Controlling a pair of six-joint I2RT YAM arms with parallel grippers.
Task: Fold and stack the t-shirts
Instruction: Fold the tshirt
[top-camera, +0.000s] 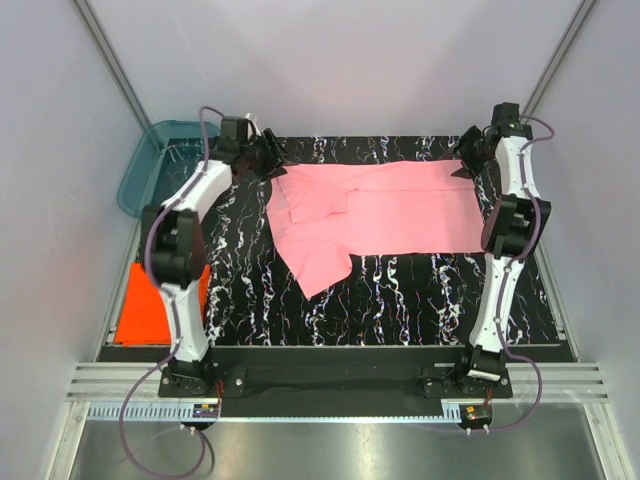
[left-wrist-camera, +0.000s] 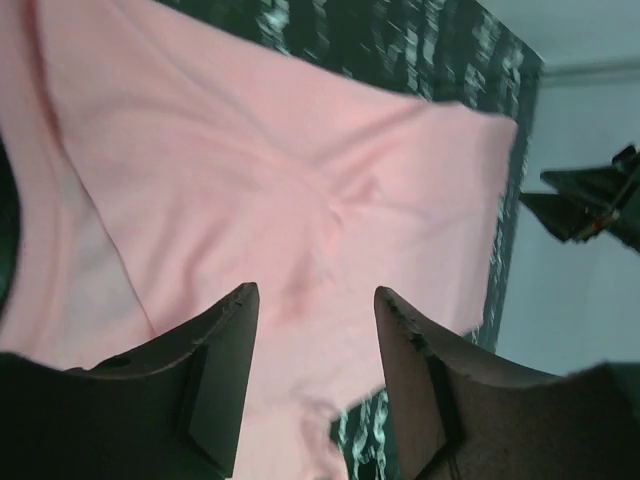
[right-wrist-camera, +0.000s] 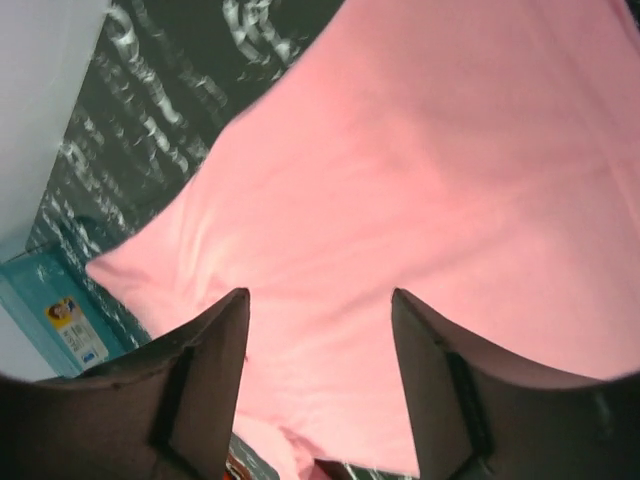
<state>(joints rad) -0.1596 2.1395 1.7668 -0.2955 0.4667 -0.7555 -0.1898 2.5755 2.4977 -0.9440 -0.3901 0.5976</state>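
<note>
The counter (top-camera: 400, 300) is black with thin white wiggly lines, like shiny stone. Plain pale walls (top-camera: 330, 60) stand around it.

At the far left corner sits a teal see-through plastic tub (top-camera: 140, 165). Nearer, at the left edge of the counter, lies a bright orange-red soft cloth t-shirt (top-camera: 140, 305). It is flat, and the left arm hides part of it.

The left gripper (top-camera: 272, 155) hangs over the far left corner of the pink cloth. Its two dark fingers (left-wrist-camera: 225, 350) are spread apart and hold nothing.

A light pink soft cloth t-shirt (top-camera: 390, 210) lies spread out on the far middle of the counter. It looks smooth with a few soft creases, and one part points toward the arms.

The right gripper (top-camera: 466, 160) is at the shirt's far right edge. Its fingers (right-wrist-camera: 215, 350) are spread apart too, with only pink cloth below them.
</note>
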